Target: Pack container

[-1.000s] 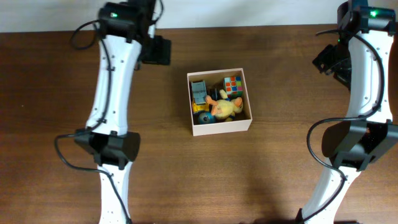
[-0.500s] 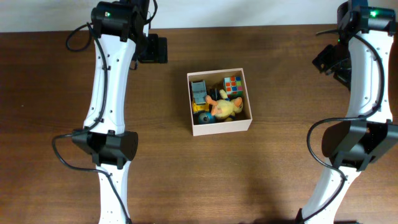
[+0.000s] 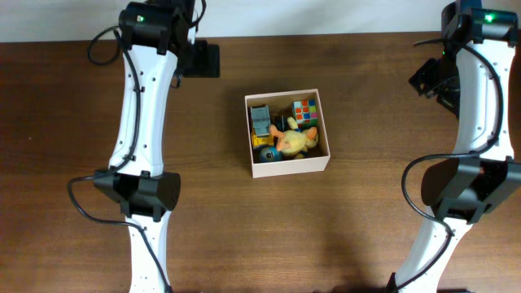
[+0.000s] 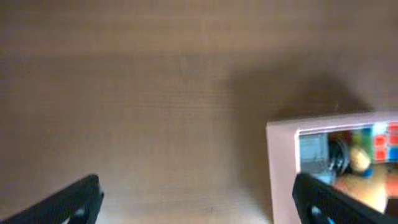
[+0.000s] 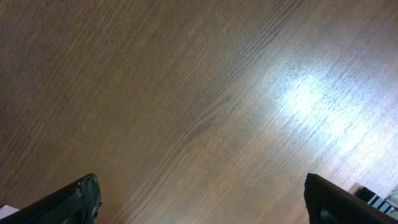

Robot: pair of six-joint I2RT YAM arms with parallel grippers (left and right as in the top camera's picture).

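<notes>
The container [image 3: 290,165], a white box with a tan inside, sits mid-table. It holds a yellow plush duck [image 3: 293,140], a colour cube [image 3: 305,111], a grey-blue toy [image 3: 260,120] and a small blue ball [image 3: 266,152]. My left gripper [image 3: 203,59] hovers at the back left of the box, open and empty. In the left wrist view the left gripper [image 4: 198,202] has bare wood between its fingers, and the container's white wall [image 4: 281,168] shows at the right. My right gripper [image 5: 202,199] is open over bare table, far to the box's right [image 3: 427,79].
The dark wooden table [image 3: 81,122] stretches around the box on all sides. A white wall strip [image 3: 326,16] runs along the table's back edge. Both arm bases stand at the near edge, left [image 3: 138,195] and right [image 3: 460,191].
The left arm has drawn back a little toward the table's far left, its gripper still open. The right arm and the box have not moved.
</notes>
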